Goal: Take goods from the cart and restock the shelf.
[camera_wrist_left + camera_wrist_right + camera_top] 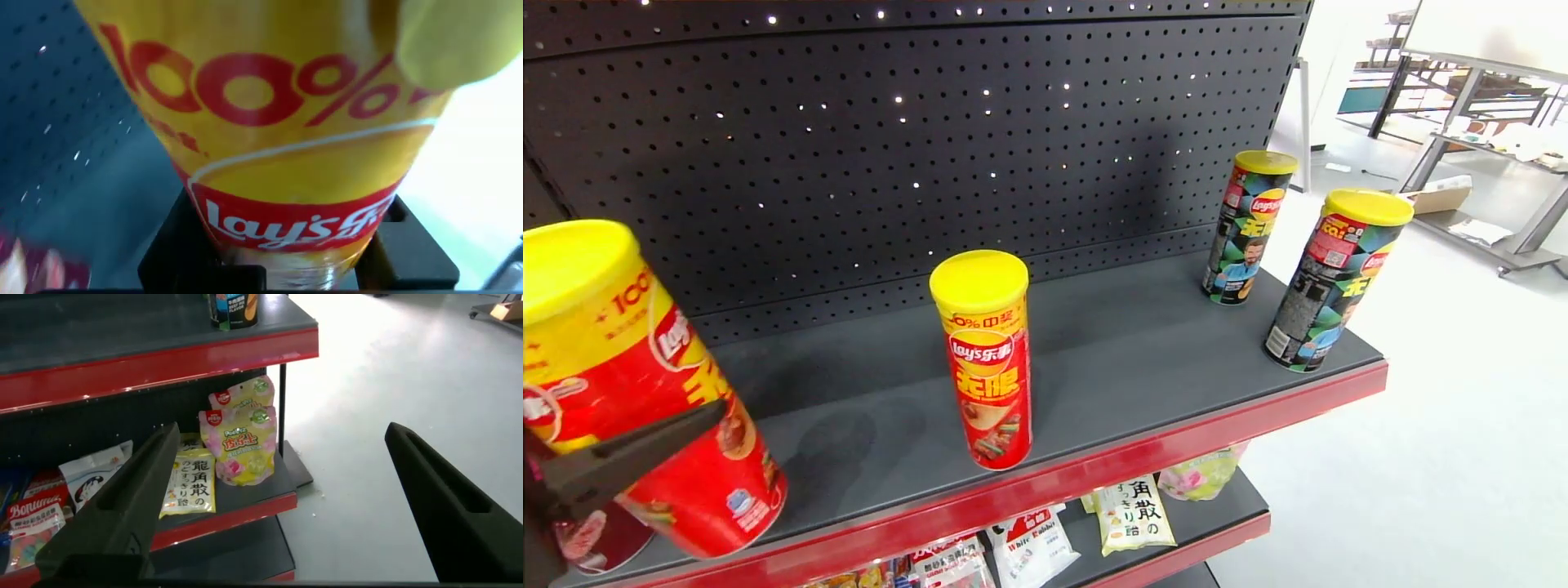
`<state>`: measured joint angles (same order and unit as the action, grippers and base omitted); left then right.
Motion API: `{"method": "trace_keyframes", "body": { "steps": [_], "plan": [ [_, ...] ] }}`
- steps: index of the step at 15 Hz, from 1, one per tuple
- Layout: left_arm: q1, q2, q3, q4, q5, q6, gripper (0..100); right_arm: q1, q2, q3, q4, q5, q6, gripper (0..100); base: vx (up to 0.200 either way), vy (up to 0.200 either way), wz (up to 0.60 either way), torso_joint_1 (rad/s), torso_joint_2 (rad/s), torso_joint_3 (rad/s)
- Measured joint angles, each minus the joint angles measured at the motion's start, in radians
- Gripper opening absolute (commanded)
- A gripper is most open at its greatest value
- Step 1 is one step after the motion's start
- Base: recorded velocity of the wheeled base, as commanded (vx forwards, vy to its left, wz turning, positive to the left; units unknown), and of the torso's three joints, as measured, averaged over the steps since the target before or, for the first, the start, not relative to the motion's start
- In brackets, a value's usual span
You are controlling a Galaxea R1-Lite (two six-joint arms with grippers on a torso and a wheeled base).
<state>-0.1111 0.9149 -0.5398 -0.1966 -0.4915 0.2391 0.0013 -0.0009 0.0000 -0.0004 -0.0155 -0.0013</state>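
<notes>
In the left gripper (294, 263), chip can (278, 122).

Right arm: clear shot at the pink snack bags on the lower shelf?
Probably yes. The right gripper is open and empty, facing the pink snack bags, with nothing between them. Only the red shelf edge overhangs them.

The floor (1437, 457) is pale grey and smooth, brightly lit. Far to the right stand metal-frame tables (1478, 77) with papers (1531, 143) on top, and a cardboard box (1441, 194) lies low among their legs
</notes>
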Motion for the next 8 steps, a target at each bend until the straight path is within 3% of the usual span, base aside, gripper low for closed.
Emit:
{"method": "trace_keyframes", "body": {
  "steps": [4, 8],
  "plan": [
    [-0.076, 0.247, -0.079, -0.134, 0.041, -0.001, 0, 0.0, 0.0, 0.0, 0.0, 0.0, 0.0, 100, 0.0, 0.0, 0.0, 0.0, 0.0, 0.0],
    [-0.134, 0.518, -0.233, -0.224, 0.05, -0.004, 0, 0.0, 0.0, 0.0, 0.0, 0.0, 0.0, 100, 0.0, 0.0, 0.0, 0.0, 0.0, 0.0]
  ]
}}
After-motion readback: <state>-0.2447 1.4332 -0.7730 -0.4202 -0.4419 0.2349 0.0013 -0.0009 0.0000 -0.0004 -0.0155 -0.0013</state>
